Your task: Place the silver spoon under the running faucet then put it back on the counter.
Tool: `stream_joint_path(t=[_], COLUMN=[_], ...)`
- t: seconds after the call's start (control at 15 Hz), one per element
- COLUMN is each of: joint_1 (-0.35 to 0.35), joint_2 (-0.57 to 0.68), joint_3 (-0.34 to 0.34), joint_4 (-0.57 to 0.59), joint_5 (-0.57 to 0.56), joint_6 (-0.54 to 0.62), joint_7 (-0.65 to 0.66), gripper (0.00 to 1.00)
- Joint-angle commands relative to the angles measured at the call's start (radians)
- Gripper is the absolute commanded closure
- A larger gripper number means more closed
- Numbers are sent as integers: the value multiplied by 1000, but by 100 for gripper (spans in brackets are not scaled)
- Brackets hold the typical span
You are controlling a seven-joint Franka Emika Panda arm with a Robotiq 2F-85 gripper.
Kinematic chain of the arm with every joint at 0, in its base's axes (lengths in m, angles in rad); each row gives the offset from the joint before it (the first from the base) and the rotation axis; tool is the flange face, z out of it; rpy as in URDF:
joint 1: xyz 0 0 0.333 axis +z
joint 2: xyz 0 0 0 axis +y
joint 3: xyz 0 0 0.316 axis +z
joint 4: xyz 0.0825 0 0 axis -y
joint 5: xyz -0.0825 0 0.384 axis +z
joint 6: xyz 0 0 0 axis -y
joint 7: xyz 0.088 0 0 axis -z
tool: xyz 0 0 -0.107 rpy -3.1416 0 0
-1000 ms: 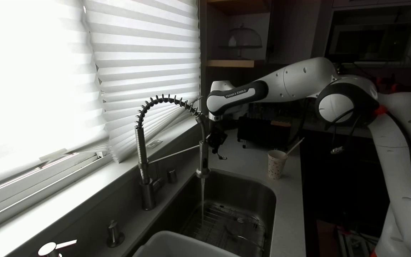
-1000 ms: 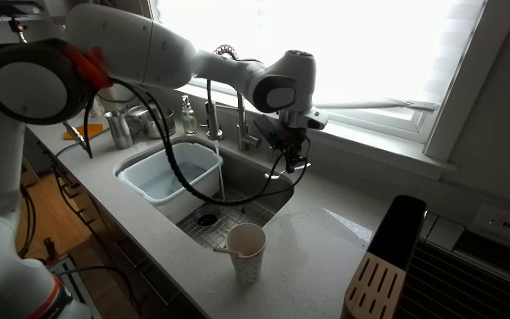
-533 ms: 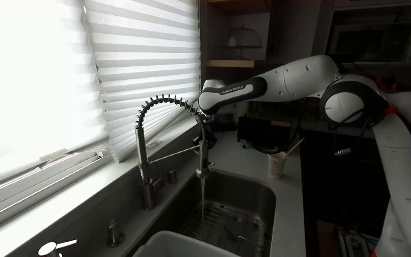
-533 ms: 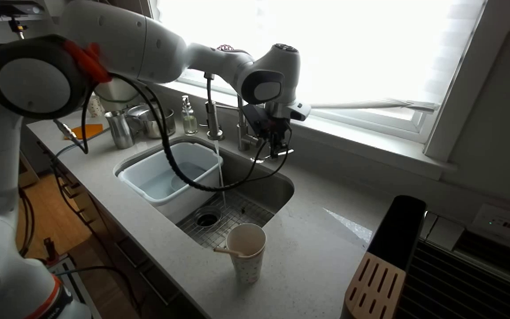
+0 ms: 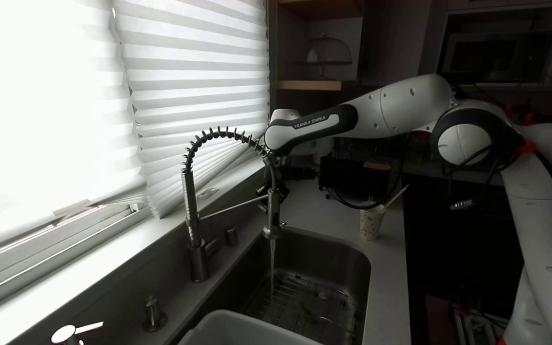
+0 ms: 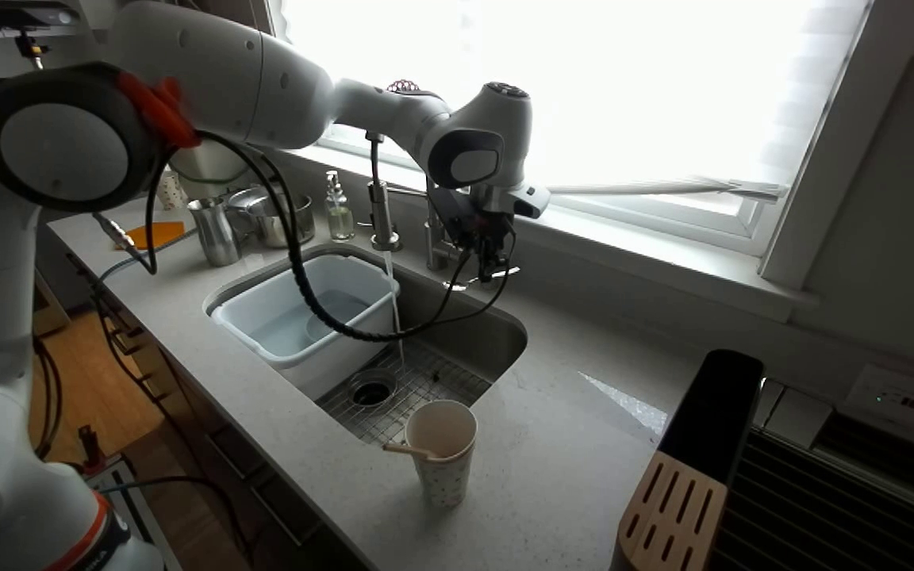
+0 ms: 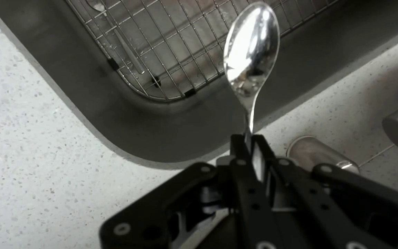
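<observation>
My gripper (image 7: 248, 141) is shut on the handle of the silver spoon (image 7: 252, 52), whose bowl points away from the fingers, over the sink (image 7: 143, 128). In an exterior view my gripper (image 6: 490, 274) holds the spoon (image 6: 455, 285) above the sink's back corner, apart from the water. The faucet head (image 6: 383, 226) stands to its left with a thin stream (image 6: 396, 313) running down. In an exterior view the faucet head (image 5: 273, 215) hides most of my gripper and spoon; only a bit of spoon (image 5: 283, 224) shows. The counter (image 6: 536, 476) surrounds the sink.
A paper cup (image 6: 447, 472) with a wooden stick stands on the counter near the sink. A pale tub (image 6: 338, 353) fills the sink's other half. A thin utensil (image 7: 126, 48) lies by the sink rack. The window sill (image 6: 647, 246) runs behind the arm.
The arm has carried the spoon toward the faucet, with only a small shift in the last half second. The spoon is now largely behind the faucet head in an exterior view.
</observation>
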Motion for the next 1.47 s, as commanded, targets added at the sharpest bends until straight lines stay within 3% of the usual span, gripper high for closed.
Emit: stream_joint_path(t=[0.0, 0.67, 1.4], joint_1=[4, -25, -18], joint_2=[1, 17, 34], joint_3=[-6, 47, 53], joint_4=[3, -27, -37], joint_5=[2, 267, 337], joint_6=[-4, -6, -107], joint_7=[-2, -37, -21], gripper=[98, 98, 98])
